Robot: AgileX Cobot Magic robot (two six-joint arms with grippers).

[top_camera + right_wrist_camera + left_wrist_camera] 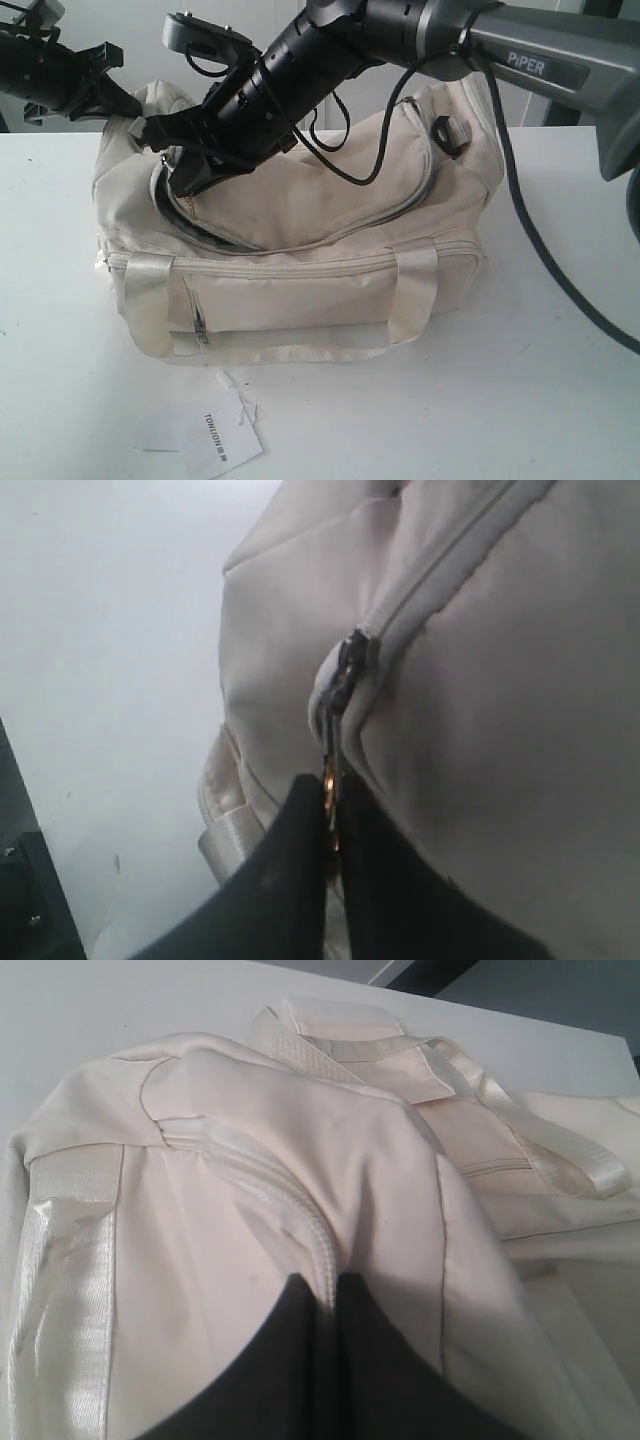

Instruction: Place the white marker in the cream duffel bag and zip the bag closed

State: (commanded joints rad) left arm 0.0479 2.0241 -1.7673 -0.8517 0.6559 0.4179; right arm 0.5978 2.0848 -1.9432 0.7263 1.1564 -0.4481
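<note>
Right hand pinches the dark metal zipper pull on the cream fabric duffel bag; tugging sideways, I could lose it.

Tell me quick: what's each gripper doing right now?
Left gripper: closed, empty, against the cream duffel bag at its zipper seam.
Right gripper: closed on the zipper pull.

Cream duffel bag partly behind arm

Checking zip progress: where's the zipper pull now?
The zipper pull is pinched in the right gripper, at the left end of the cream duffel bag's top in the exterior view.
</note>
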